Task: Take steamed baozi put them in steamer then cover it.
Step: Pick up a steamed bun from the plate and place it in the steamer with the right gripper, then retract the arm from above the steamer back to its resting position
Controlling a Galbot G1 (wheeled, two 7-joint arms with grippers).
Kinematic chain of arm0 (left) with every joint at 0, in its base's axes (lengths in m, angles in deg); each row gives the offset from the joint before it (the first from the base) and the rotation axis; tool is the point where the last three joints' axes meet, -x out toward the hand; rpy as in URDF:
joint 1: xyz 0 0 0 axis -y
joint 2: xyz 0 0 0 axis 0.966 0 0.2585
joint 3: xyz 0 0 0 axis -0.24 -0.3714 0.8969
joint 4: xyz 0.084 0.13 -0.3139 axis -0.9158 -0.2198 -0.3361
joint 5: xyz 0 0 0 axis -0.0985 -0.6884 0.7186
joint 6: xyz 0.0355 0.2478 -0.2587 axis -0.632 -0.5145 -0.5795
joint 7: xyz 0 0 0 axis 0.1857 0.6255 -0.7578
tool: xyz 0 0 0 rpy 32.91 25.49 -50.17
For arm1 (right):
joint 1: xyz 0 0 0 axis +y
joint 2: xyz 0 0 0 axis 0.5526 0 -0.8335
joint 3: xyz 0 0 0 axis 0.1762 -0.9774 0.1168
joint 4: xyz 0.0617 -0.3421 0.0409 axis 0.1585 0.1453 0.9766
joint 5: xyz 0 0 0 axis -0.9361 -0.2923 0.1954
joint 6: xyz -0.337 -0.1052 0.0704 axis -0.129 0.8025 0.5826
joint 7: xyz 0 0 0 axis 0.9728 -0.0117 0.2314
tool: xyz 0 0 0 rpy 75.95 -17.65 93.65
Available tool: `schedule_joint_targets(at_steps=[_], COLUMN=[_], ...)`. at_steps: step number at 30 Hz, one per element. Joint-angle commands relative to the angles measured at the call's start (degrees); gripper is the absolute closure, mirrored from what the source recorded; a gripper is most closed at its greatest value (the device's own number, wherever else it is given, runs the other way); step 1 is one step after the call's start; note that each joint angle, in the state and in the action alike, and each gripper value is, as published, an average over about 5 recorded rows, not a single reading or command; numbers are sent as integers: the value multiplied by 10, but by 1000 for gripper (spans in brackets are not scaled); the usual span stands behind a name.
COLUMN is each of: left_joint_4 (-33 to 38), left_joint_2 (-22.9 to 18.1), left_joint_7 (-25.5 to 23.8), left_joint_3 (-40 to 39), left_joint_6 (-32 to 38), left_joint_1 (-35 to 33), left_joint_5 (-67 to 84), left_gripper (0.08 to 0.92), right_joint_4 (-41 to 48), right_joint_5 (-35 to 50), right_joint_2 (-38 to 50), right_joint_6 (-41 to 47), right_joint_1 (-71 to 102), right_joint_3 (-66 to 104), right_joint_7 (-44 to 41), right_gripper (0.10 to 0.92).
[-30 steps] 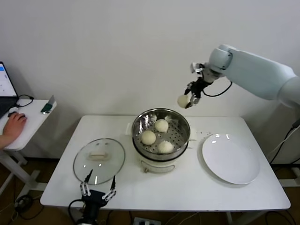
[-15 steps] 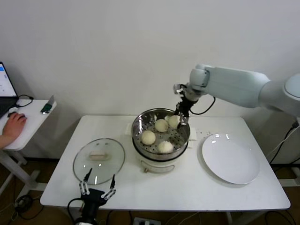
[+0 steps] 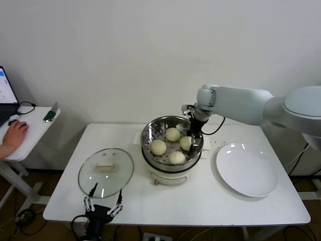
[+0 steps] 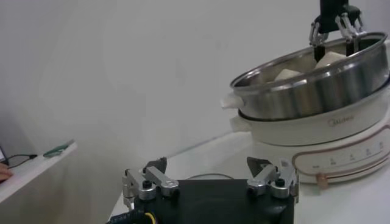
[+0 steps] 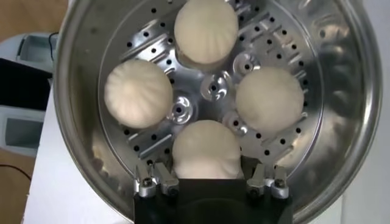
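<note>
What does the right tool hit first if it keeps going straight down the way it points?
The right tool points down into the steamer. First in line is the baozi between its fingers, then probably the perforated floor under it.

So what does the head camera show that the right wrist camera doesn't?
Only the head view shows the glass cover lying on the table, the white plate, the left gripper waiting near the cover, and a person's hand at a side desk. Only the right wrist view shows the baozi's pleats and the steamer's holes close up. Both show four baozi in the steamer, with the right gripper there.
</note>
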Motion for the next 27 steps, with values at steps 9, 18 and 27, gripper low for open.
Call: schedule_joint_targets(at_steps=[9,18,27], left_joint_4=[2,2,2], left_joint_2=[0,0,-4], left_joint_7=[0,0,1], left_joint_3=[-3,-2,-5], left_joint_6=[-1,-1,2], left_joint_1=[1,3,4], left_joint_5=[-2,-5,-27], left_gripper=[177,177,177], right_joint_4=[1,-24,-69], right_joint_5=[0,7,53], right_joint_2=[4,47,155], right_joint_6=[14,15,-65], right_joint_1=[7,-27,-45], right_joint_3=[21,43,119], right_joint_7=[15,-10,125], right_gripper=[206,202,203])
